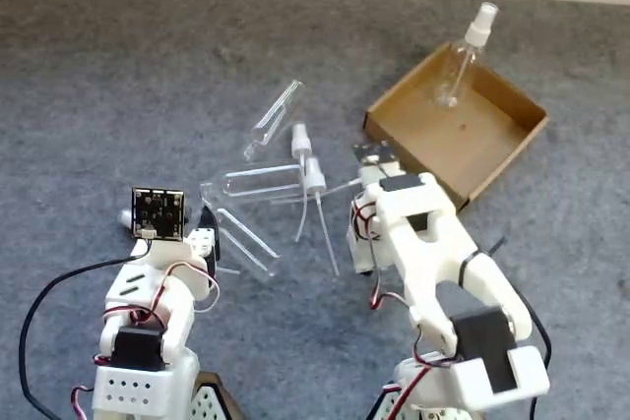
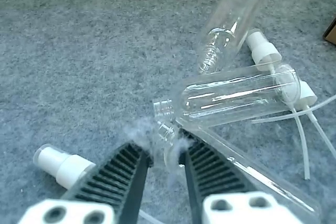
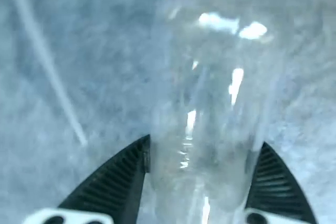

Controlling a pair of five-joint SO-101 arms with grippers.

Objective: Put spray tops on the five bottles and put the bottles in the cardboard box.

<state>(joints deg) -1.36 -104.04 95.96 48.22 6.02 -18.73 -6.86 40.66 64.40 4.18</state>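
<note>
Right wrist view has the right end effector (image 3: 202, 153) spread wide around a clear held bottle (image 3: 210, 103), with both fingers against its sides. In the high view that arm stands at the near corner of the cardboard box (image 1: 482, 145), where a capped bottle (image 1: 461, 61) stands tilted. The left end effector (image 2: 164, 153) is slightly open, its tips on either side of the open neck of a lying bottle (image 2: 252, 174). A middle bottle (image 2: 231, 95) and a far bottle (image 2: 228, 22) lie on the grey table (image 1: 118, 76). Two spray tops (image 2: 262, 51) rest by them, and a third spray top (image 2: 60, 163) lies near the left end effector.
</note>
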